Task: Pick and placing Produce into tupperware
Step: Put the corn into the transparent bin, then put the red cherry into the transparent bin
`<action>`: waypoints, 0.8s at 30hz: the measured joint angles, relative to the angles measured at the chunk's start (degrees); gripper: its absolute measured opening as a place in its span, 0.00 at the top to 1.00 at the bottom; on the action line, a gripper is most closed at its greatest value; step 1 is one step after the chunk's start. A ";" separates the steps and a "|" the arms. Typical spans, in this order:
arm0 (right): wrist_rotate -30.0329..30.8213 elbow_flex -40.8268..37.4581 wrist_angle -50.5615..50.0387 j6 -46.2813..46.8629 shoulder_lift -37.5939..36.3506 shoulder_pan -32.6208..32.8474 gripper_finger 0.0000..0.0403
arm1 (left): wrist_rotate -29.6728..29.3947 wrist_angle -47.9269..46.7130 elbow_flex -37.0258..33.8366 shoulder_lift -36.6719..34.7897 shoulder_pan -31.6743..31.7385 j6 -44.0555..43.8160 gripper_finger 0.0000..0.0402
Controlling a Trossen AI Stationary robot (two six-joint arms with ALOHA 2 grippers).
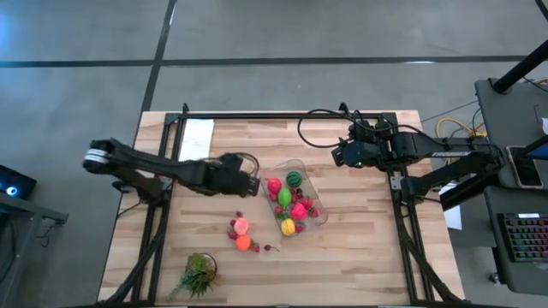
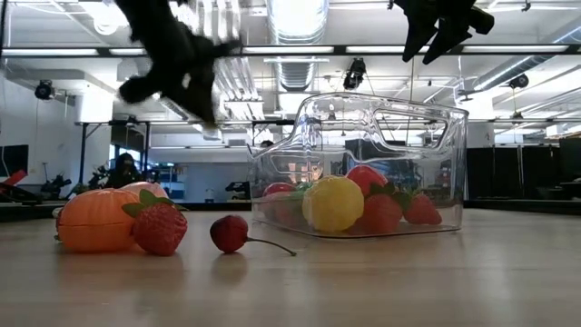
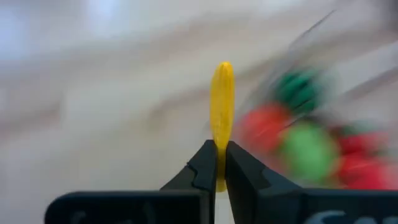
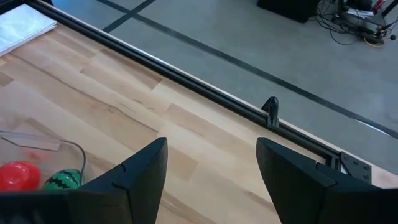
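Clear plastic tupperware [image 1: 301, 198] lies at the middle of the wooden bench [image 1: 360, 257], holding roughly twelve produce pieces; overlap prevents an exact count. Loose produce [image 1: 242, 234] forms a cluster of about five pieces just beside its left side. One leafy tuft [image 1: 199, 274] lies near the bench's front edge. Left tool [image 1: 254, 183] pinches a thin yellow piece [image 3: 222, 106], whose kind is unclear, at the container's left rim. Right tool [image 4: 211, 163], jaws apart and empty, hovers beyond the container's far end.
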 joint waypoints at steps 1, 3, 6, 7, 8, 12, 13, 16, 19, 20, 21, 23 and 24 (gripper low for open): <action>0.02 -0.04 0.01 0.01 0.00 -0.03 0.41 | -2.22 3.28 0.11 -1.90 -0.25 3.83 0.99; 0.04 -0.13 -0.01 0.00 0.00 -0.07 0.41 | -1.86 11.96 -0.17 -4.71 -0.17 13.71 0.99; 0.17 -0.24 -0.01 0.00 0.00 -0.26 0.41 | 6.13 25.48 -1.19 -5.76 1.57 27.24 0.99; 0.22 -0.24 0.03 0.00 0.00 -0.26 0.41 | 9.22 28.93 -1.37 -5.66 2.28 29.40 0.99; 0.26 -0.26 0.01 0.00 0.00 -0.26 0.41 | 11.77 31.84 -1.37 -4.86 3.15 29.77 0.99; 0.14 -0.26 0.01 0.00 0.00 -0.24 0.41 | 18.11 32.72 -0.55 0.92 4.97 28.54 0.95; 0.04 -0.27 0.01 0.00 0.00 -0.24 0.41 | 18.36 32.79 -0.27 2.66 5.01 28.17 0.93; -0.06 -0.33 0.01 0.00 0.00 -0.24 0.41 | 20.48 33.00 1.04 6.58 4.89 23.50 0.84; -1.24 -0.33 -0.01 0.02 0.00 -0.24 0.41 | 21.09 33.11 2.00 8.54 4.79 20.71 0.71; -1.40 -0.33 -0.02 0.00 0.00 -0.24 0.41 | 21.09 32.84 2.32 8.97 4.79 20.70 0.66; -1.47 -0.33 0.00 0.01 0.00 -0.24 0.41 | 21.13 33.00 2.42 9.07 4.80 20.89 0.62; -1.49 -0.33 -0.01 0.00 0.00 -0.24 0.41 | 22.16 32.01 2.36 8.15 4.82 23.60 0.55; -1.49 -0.33 -0.01 0.02 0.00 -0.24 0.41 | 23.40 31.74 2.41 7.30 4.81 25.08 0.52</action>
